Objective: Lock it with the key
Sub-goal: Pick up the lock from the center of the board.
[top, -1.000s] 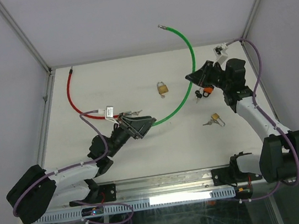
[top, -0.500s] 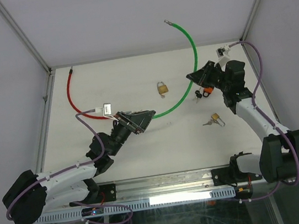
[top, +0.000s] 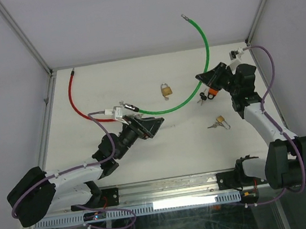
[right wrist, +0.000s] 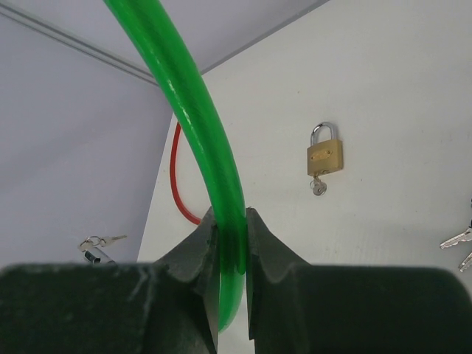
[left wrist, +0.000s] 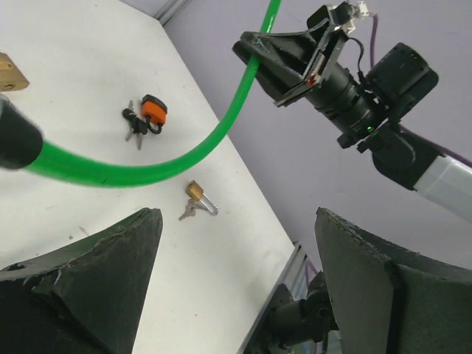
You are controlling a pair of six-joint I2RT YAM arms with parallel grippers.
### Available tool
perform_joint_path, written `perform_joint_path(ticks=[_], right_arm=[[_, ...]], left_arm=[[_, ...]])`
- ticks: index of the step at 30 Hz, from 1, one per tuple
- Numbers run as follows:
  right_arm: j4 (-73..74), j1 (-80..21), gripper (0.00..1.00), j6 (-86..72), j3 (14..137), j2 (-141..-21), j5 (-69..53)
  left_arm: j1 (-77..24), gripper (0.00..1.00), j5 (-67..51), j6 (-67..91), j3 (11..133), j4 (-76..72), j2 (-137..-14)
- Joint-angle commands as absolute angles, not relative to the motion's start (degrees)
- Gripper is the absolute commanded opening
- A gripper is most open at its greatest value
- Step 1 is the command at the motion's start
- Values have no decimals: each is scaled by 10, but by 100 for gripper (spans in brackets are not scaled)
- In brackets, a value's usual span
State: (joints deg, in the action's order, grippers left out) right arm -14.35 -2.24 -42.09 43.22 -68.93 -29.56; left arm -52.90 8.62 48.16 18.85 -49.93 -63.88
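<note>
A red cable (top: 72,100) lies near the left edge of the table (top: 176,157). The left gripper (top: 155,127) gapes wide beside the green cable (top: 175,109) (empty). A brass padlock (top: 166,90), key (right wrist: 318,187) inserted, sits toward the far edge. The right gripper (right wrist: 230,221) pinches the green cable.

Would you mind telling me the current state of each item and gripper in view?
Green cable: clamped by the right jaws, raised in the air.
Right gripper: shut on the green cable.
Left gripper: jaws open, holding nothing.
Brass padlock: shackle closed, lying flat.
Orange padlock: lying flat, shackle unclear.
Small brass padlock: lying flat, shackle unclear.
Red cable: lying loose, untouched.
</note>
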Motion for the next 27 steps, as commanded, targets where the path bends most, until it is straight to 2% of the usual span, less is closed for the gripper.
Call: perform_joint_path(ticks=[1,5,11,15,20,24,27], right_arm=[[-215,-15,0,-466,437,-663,-313],[-225,-14,0,-478,432,-662,-320],[-234,-14,0,-490,429,-669,-330],[-238,-14,0,-494,427,-674,-335],[-242,-14,0,-499,425,-679,-339],[-247,-14,0,-498,423,-684,-340],[-257,-13,0,-518,417,-687,-341]], left_arm=[[-523,89,117,456,167,-555,-662],[-469,95,74,487,146,-636,-689],[-405,94,20,562,132,-798,-766],[-404,79,12,564,135,-876,-805],[-402,62,19,551,144,-869,-810],[-401,55,23,534,151,-856,-798],[-403,53,18,526,161,-851,-797]])
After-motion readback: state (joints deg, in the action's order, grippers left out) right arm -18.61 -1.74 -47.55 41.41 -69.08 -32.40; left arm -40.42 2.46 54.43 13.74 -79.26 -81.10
